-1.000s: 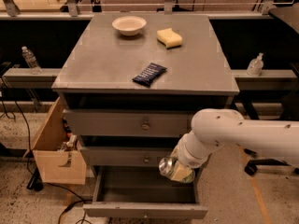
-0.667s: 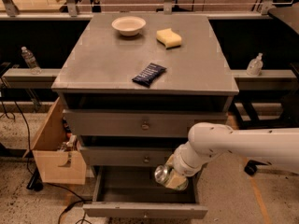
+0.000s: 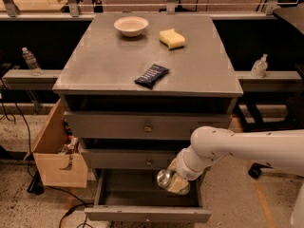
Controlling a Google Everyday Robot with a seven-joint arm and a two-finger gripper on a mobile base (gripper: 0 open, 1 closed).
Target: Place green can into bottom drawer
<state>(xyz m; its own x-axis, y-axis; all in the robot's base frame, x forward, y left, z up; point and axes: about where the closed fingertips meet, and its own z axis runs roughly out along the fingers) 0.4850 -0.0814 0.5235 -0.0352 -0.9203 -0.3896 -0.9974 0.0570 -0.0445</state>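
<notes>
Delivery step, I judge: the claw (image 3: 175, 182), clamped around the green can (image 3: 165, 177), hangs over the right half of the open bottom drawer (image 3: 142, 214). Next it should lower into that drawer, then release.

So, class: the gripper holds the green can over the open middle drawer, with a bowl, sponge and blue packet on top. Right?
Not the middle drawer, which is shut. The camera view shows the gripper holding the green can over the open bottom drawer; bowl, sponge and blue packet do lie on the cabinet top.
</notes>
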